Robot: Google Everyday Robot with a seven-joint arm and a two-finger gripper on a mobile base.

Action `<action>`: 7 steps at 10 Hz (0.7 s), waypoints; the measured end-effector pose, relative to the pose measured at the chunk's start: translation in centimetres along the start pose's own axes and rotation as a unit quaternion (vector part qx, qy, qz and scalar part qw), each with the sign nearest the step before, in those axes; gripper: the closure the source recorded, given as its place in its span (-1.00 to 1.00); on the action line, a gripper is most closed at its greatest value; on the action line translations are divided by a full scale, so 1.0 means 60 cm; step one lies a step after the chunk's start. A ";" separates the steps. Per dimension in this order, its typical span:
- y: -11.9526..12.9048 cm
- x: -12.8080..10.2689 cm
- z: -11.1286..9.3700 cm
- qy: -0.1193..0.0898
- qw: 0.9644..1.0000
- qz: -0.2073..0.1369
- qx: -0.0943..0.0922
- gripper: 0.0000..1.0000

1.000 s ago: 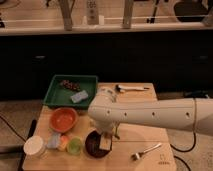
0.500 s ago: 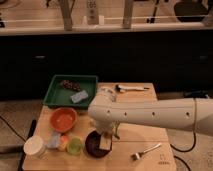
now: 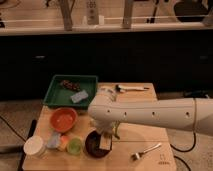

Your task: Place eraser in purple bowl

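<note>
Nothing is changing for you since the earlier frames: the arm [image 3: 150,114] is staying stretched in from your right, and every object is lying where it lay half a second ago.

Your pincer [image 3: 108,136] is hanging below the wrist, pointing down over the right side of the purple bowl [image 3: 93,146]. It is standing narrow, and it looks to be gripping the eraser [image 3: 105,143], whose pale face is showing just under the wrist, at the bowl's right rim and inside its outline. Whether the eraser is already touching the bowl's bottom, you cannot tell from here.

The bowl is sitting near the front edge of the wooden worktop [image 3: 140,137]. To its left a small green cup [image 3: 75,146] is standing just beside it, and a white round lid [image 3: 34,146] is lying farther left. The orange bowl [image 3: 63,119] is sitting behind them. A green tray [image 3: 55,92] is occupying the back left corner and is holding a grey-blue block [image 3: 79,96]. A fork [image 3: 146,151] is lying to the right of the purple bowl, well apart from it, and another utensil [image 3: 131,89] is lying at the back edge.

Behind the worktop a dark wall is running across, with a pale ledge above it.
</note>
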 end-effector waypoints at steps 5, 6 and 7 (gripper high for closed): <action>-0.003 0.000 -0.001 -0.002 1.000 -0.007 0.001 0.78; -0.003 0.000 -0.001 -0.002 1.000 -0.008 0.001 0.78; -0.003 0.000 -0.001 -0.003 1.000 -0.009 0.001 0.78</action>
